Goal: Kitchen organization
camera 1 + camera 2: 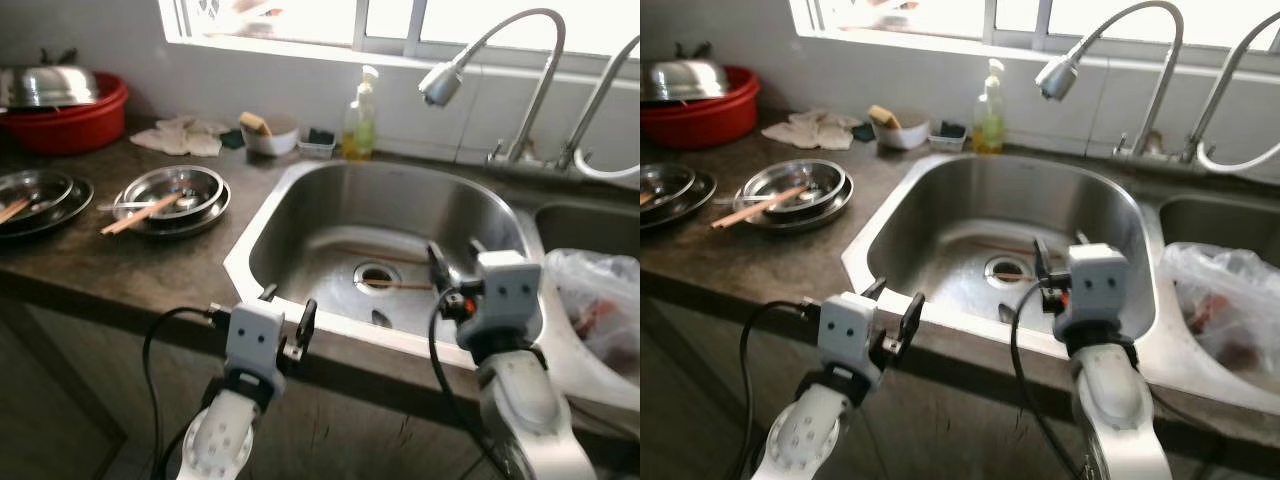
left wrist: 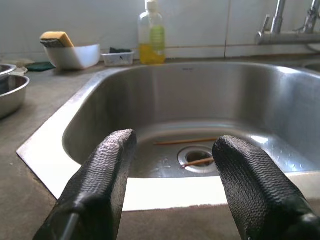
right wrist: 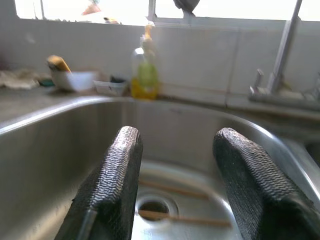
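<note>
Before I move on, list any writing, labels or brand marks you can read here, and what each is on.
No text can be read.
Clear dish soap bottle with yellow liquid: green label, print too blurred.
Stainless steel sink: small stamped mark on the back rim, too small to read.

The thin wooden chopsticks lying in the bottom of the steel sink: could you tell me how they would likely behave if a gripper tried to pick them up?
The thin wooden chopsticks are probably stiff and light. They lie flat on the smooth basin of the stainless steel sink, so they would likely slide or roll away when nudged. One crosses the round drain, which may leave a gap for a finger beneath it.
</note>
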You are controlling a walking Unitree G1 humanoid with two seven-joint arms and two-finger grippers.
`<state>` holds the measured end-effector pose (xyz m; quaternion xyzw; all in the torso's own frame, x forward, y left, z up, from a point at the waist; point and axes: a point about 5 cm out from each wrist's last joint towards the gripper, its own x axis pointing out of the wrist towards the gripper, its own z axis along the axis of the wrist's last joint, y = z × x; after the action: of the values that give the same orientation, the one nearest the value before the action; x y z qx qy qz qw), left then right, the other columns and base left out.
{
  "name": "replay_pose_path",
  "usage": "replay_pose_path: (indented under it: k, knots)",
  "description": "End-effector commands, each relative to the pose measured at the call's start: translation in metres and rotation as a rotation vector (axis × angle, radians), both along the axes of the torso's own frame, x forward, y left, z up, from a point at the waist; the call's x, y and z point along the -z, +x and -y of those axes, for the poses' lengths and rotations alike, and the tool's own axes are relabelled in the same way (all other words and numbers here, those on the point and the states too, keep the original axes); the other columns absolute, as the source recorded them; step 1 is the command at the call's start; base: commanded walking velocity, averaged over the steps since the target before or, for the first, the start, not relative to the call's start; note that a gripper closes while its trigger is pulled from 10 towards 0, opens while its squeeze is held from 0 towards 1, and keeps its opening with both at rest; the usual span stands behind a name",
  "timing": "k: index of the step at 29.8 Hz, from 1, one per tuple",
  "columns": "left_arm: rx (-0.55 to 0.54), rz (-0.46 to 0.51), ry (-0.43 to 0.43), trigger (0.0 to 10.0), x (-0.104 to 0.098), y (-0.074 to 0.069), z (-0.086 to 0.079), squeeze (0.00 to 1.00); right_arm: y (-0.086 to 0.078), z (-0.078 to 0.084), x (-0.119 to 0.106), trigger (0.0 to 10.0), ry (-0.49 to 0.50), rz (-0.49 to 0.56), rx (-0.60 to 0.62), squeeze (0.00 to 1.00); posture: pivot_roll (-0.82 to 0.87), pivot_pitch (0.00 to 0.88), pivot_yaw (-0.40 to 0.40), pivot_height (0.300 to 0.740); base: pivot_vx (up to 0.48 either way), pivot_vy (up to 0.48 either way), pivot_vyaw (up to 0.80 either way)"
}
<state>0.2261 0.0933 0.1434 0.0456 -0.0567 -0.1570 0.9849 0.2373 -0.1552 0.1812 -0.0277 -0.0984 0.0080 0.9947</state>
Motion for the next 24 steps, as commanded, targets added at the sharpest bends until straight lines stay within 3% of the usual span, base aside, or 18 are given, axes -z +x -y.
replay_pose_path:
  k: [1,9,24]
  knots:
    - [0.009,0.019,-0.003,10.0,-0.004,-0.002,-0.001,0.00,-0.004,-0.003,-0.008,10.0,0.002,0.031,-0.011,0.00,0.02,0.000,-0.037,0.740,0.000,0.000,0.00]
    - [0.021,0.011,-0.003,10.0,-0.003,-0.007,0.000,0.00,-0.014,-0.012,-0.001,10.0,0.009,-0.007,-0.067,0.00,0.02,0.000,-0.040,0.740,0.000,0.000,0.00]
    - [0.033,-0.005,-0.002,10.0,0.000,-0.011,0.003,0.00,-0.013,-0.016,0.002,10.0,0.021,-0.019,-0.088,0.00,0.03,0.000,-0.040,0.740,-0.310,0.000,0.00]
